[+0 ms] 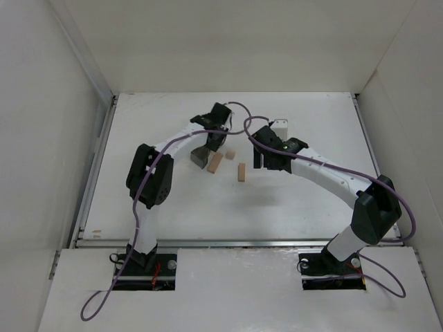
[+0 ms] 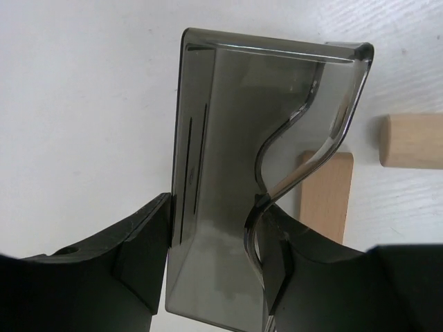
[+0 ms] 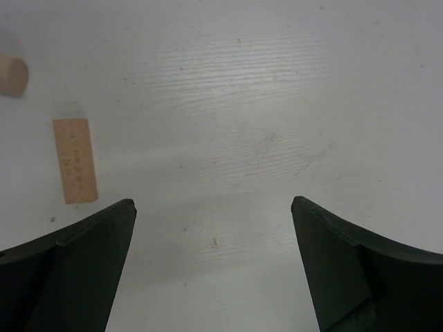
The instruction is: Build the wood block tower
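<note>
Closest to the lens, the right end effector [image 3: 213,202] hovered with fingers spread apart above the desk [image 3: 277,104], a flat wooden bar [image 3: 75,160] lying left of it in its wrist view, long axis pointing away, while the left end effector [image 2: 216,207] was clamped on a grey box [image 2: 228,124].

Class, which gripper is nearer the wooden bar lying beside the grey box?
Left. The left gripper grips the grey box, and the wooden bar lies right beside that box. The right gripper hangs open farther off, beyond the other bar.
</note>
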